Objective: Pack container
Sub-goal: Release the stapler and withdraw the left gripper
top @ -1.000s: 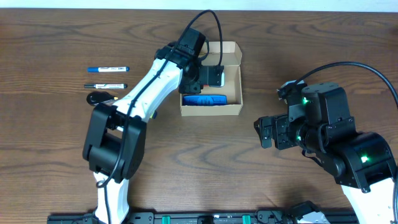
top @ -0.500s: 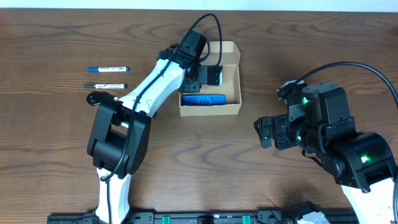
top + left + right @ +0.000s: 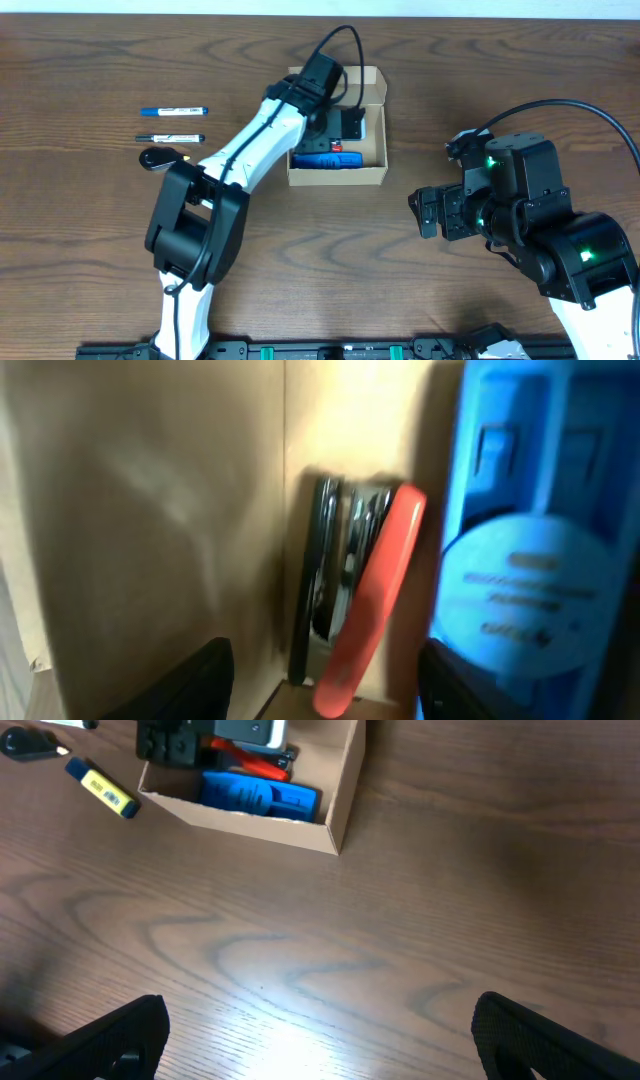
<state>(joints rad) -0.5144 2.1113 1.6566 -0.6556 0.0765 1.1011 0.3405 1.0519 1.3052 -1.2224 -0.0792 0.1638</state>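
Reaching forward — left hand (image 3: pixel 343 128) inside container (image 3: pixel 338 177).

White left arm (image 3: pixel 250 140), black joints (right arm (image 3: pixel 540 220) glows green).

This looks like a robotics lab bench rather than a home or a shop. Two machine arms, the white-and-black left arm (image 3: pixel 255 140) and the mostly black right arm (image 3: pixel 520 215), rise from the near edge of a dark wood-grain tabletop (image 3: pixel 330 260), where a black rail (image 3: pixel 330 352) runs along that edge. Loose black cables (image 3: pixel 560 103) loop over both arms, and green status lights (image 3: pixel 490 162) glow on the right one. A few props lie out: a cardboard box (image 3: pixel 335 178) toward the far edge and two markers (image 3: pixel 172 110) set parallel near the left edge.
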